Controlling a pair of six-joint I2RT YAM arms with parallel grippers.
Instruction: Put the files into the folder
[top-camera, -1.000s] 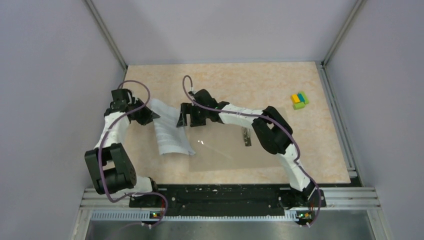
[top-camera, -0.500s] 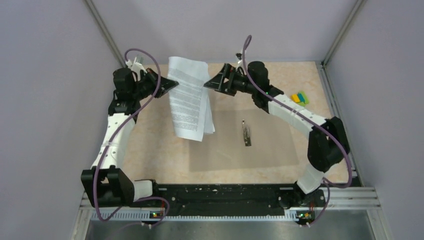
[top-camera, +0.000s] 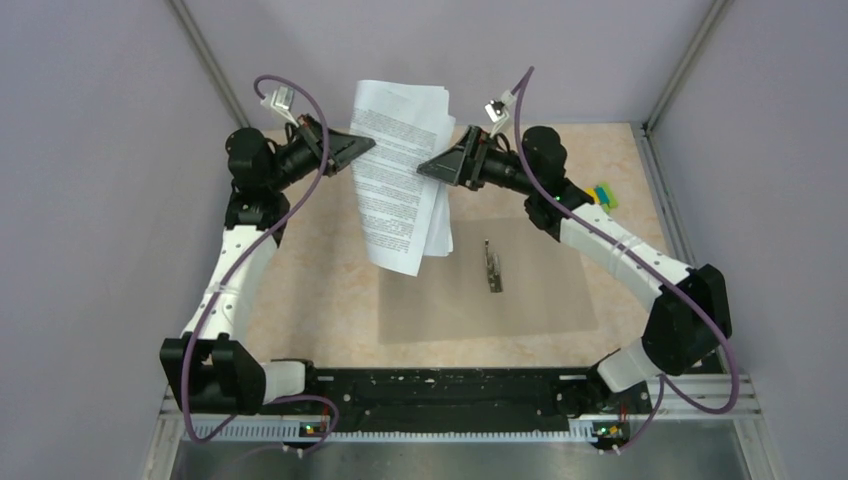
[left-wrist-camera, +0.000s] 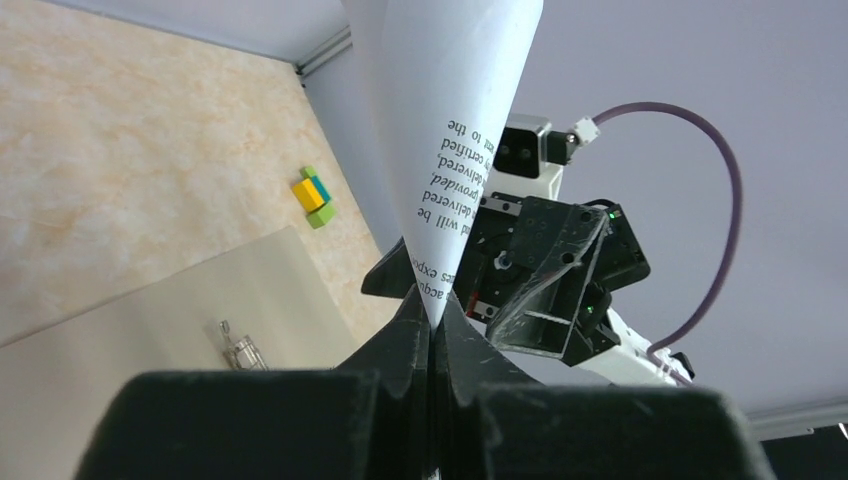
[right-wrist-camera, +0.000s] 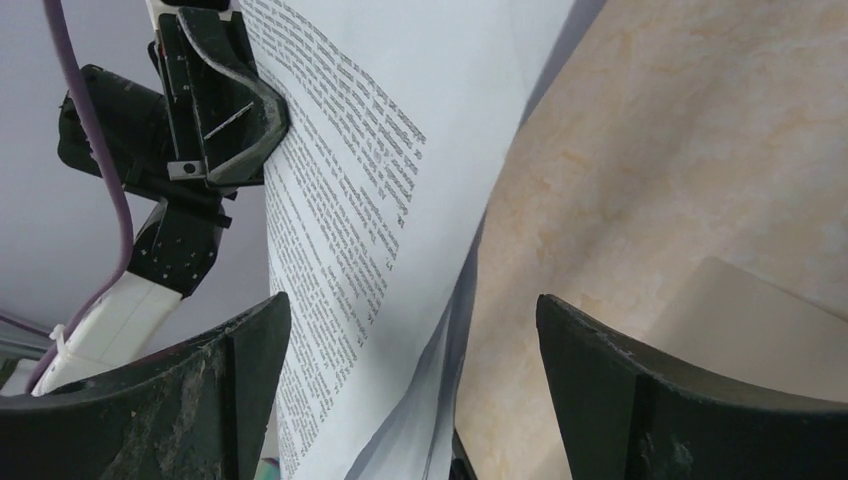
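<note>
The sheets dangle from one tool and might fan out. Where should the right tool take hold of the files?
The upper right edge of the files, level with the pinch of the left tool, with the right tool coming from the right: the stack hangs upright, that edge between its open jaws.

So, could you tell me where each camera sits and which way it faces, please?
Top external: above and behind the bases, looking down at the table; both arms show.
Left wrist: looks past the shut left gripper, pinching the files, toward the right arm.
Right wrist: looks through the open right gripper at the files.
Shared: top and left wrist show the folder and blocks.
</note>
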